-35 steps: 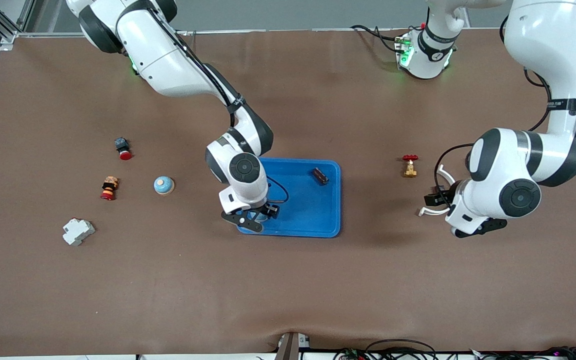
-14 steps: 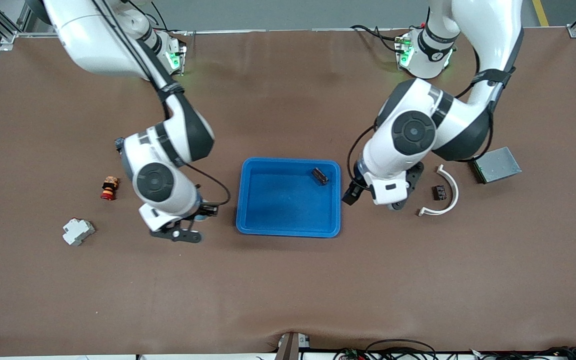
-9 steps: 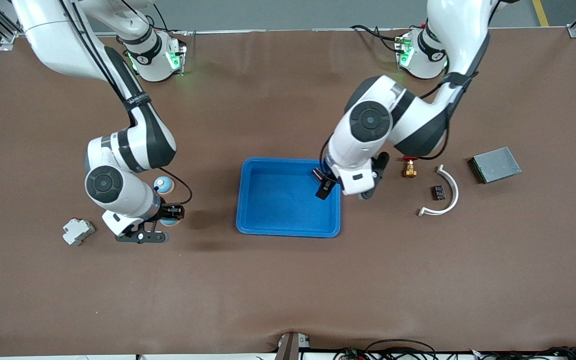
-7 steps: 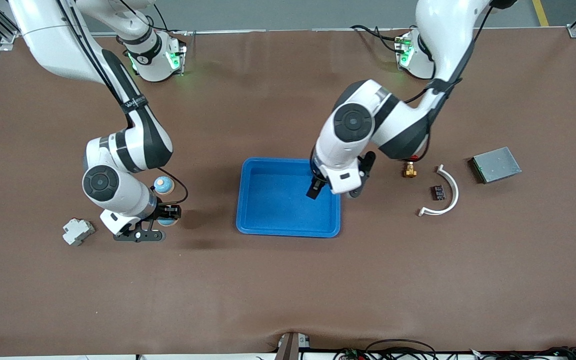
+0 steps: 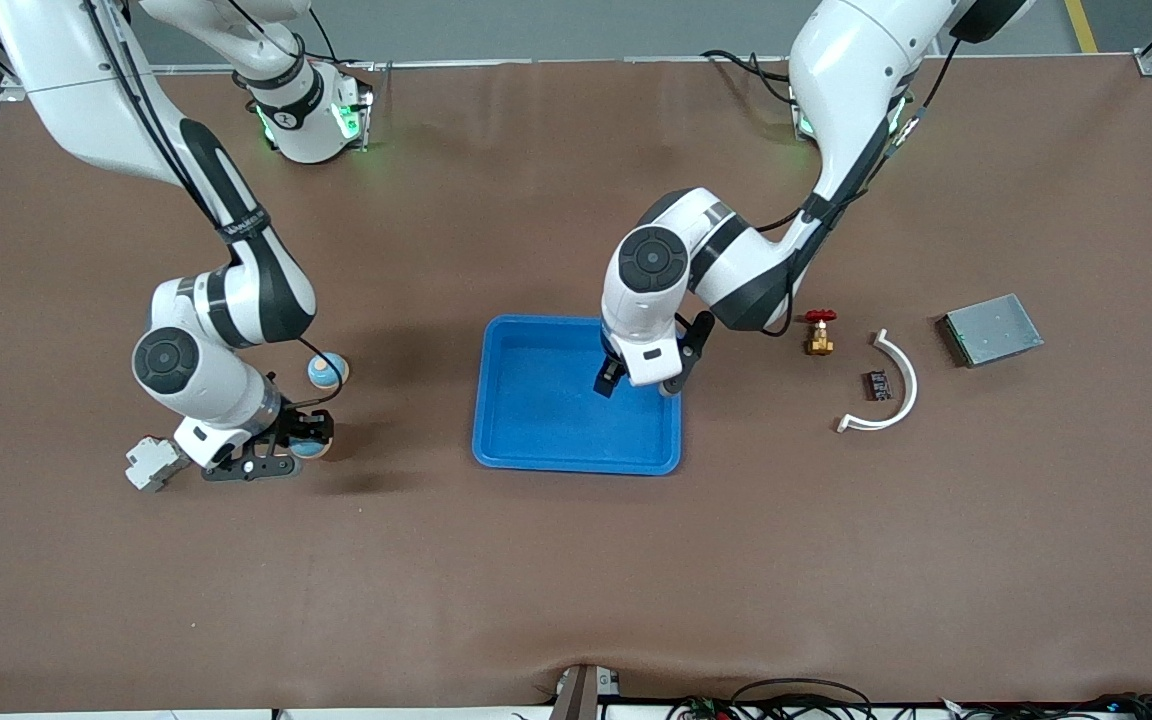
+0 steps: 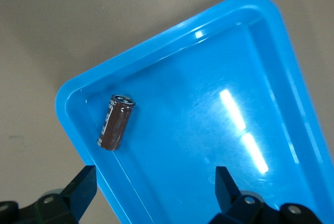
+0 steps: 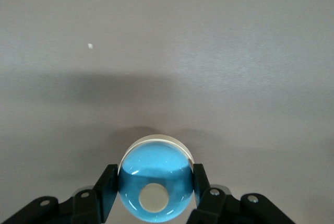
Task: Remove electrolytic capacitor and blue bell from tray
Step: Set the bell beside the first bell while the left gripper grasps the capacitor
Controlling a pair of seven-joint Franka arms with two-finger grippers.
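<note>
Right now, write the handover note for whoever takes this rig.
Right tool: shut on the blue bell, out of the tray, over bare table beside the white block.
Left tool: open, over the tray, empty.
Electrolytic capacitor: lying on its side in the tray near a corner.
Done: bell is out of the tray, not yet set down.
Left: set the bell down; grasp the capacitor and take it out.

Lighting is bright, even and overhead. Soft arm shadows fall on the brown table (image 5: 576, 560). Two elongated glare streaks mark the tray (image 6: 271, 67) floor in the left wrist view. All views are sharp.
</note>
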